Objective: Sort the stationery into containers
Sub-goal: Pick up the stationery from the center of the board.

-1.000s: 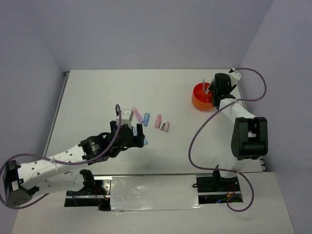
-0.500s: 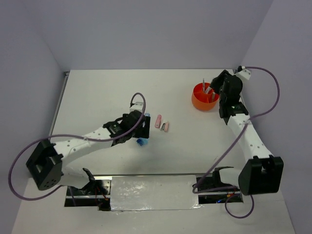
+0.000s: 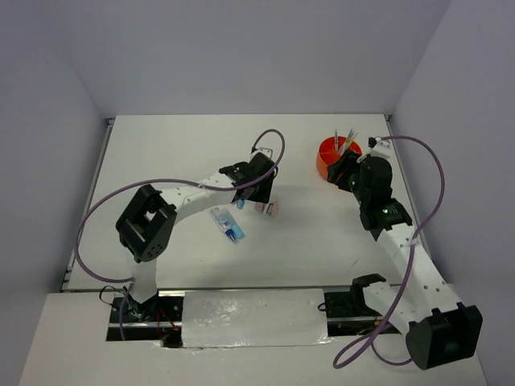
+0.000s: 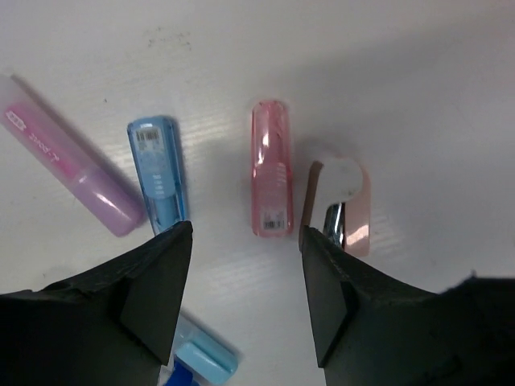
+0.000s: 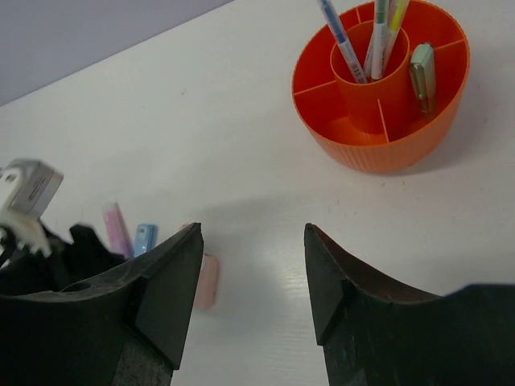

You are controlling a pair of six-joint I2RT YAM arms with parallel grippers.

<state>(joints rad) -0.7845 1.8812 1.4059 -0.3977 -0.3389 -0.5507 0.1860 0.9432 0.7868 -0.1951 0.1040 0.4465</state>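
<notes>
The left gripper (image 4: 245,233) hangs low over the loose items mid-table. Its jaws are apart with nothing in them, and the pink stick (image 4: 272,169) is lined up with the gap, just ahead of the tips. That looks like the pick in hand.

To do it well, I'd say the tips should go forward so the pads meet the stick's long sides near its middle. A grip on the near end could let it pivot out. Crowding is the trouble. The peach piece (image 4: 342,205) lies just beside the stick, nearly touching it, and the blue stick (image 4: 158,173) sits near the other finger. One finger has to slip into that narrow gap without shoving the peach piece, so a straight descent and a gentle close seem best.

The right gripper (image 5: 251,233) is apart too and empty. It is near the organiser (image 5: 378,153) at the far right, well apart from the sticks. Pens (image 5: 342,40) stand in the organiser's centre ring and a green piece (image 5: 422,68) rests in an outer compartment.
</notes>
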